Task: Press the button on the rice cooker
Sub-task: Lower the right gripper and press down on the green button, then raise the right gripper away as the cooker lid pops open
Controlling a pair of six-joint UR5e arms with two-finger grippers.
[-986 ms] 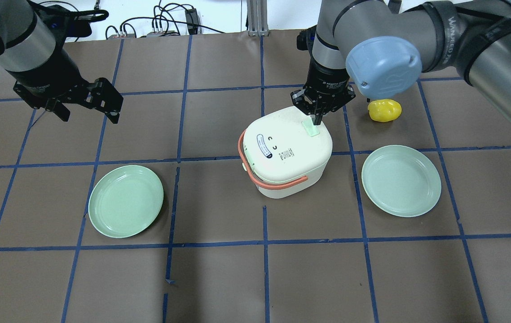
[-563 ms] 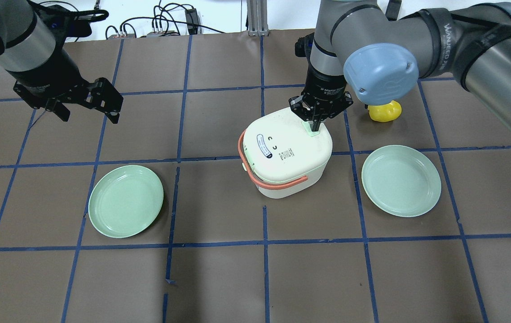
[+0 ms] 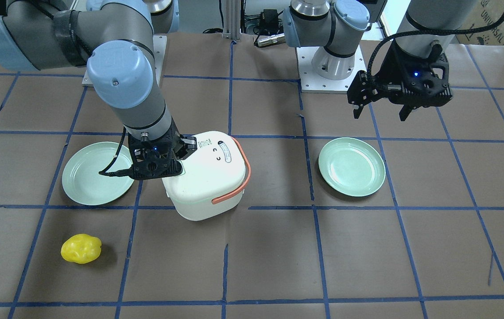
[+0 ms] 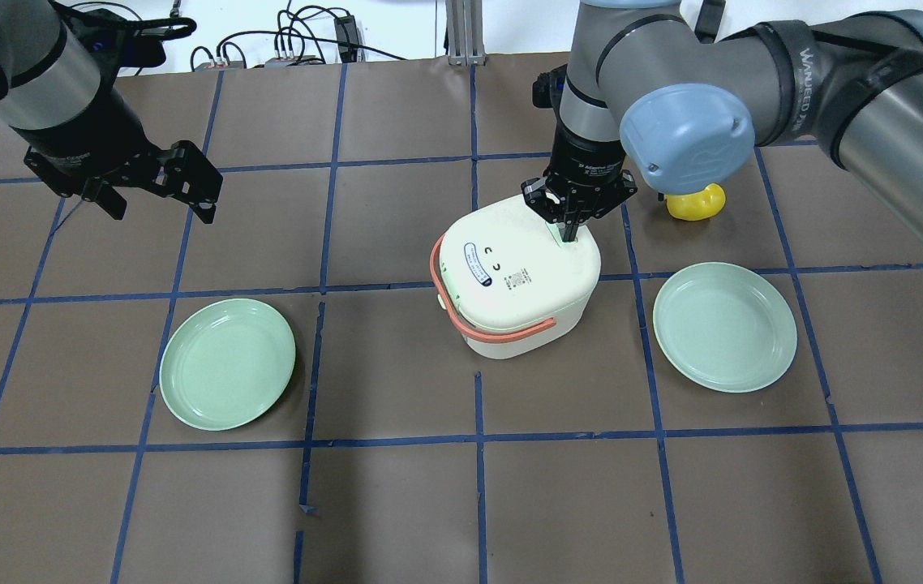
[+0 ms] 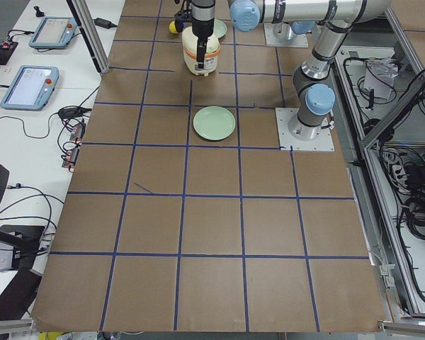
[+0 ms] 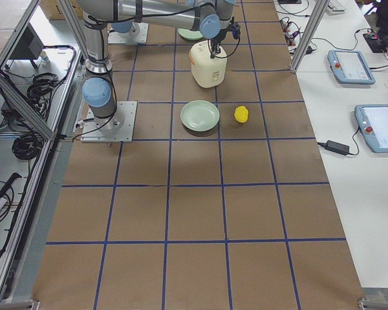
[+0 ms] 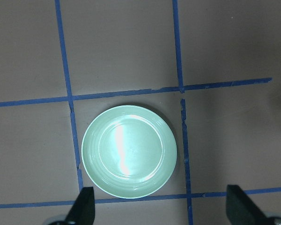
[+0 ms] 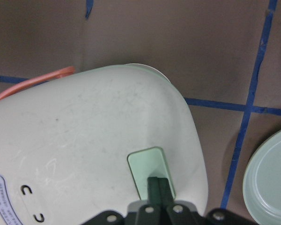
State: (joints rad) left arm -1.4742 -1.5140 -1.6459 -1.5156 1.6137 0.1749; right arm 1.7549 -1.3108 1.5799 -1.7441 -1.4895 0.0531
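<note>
The white rice cooker point(image 4: 514, 280) with an orange handle stands mid-table, also in the front view point(image 3: 203, 179). A pale green button point(image 8: 143, 168) sits on its lid near the far right corner. My right gripper point(image 4: 567, 231) is shut and points straight down, its fingertips point(image 8: 158, 183) touching the button. In the front view the right gripper point(image 3: 163, 167) hides the button. My left gripper point(image 4: 157, 199) is open and empty, hovering above the table at the far left, well away from the cooker.
A green plate point(image 4: 228, 362) lies at the front left, below my left gripper in the left wrist view point(image 7: 129, 151). A second green plate point(image 4: 725, 326) lies right of the cooker. A yellow lumpy object point(image 4: 697, 204) lies behind it.
My right gripper has shifted slightly left and come down, its shut fingertips now on the green button. The cooker and my left arm have not moved.
</note>
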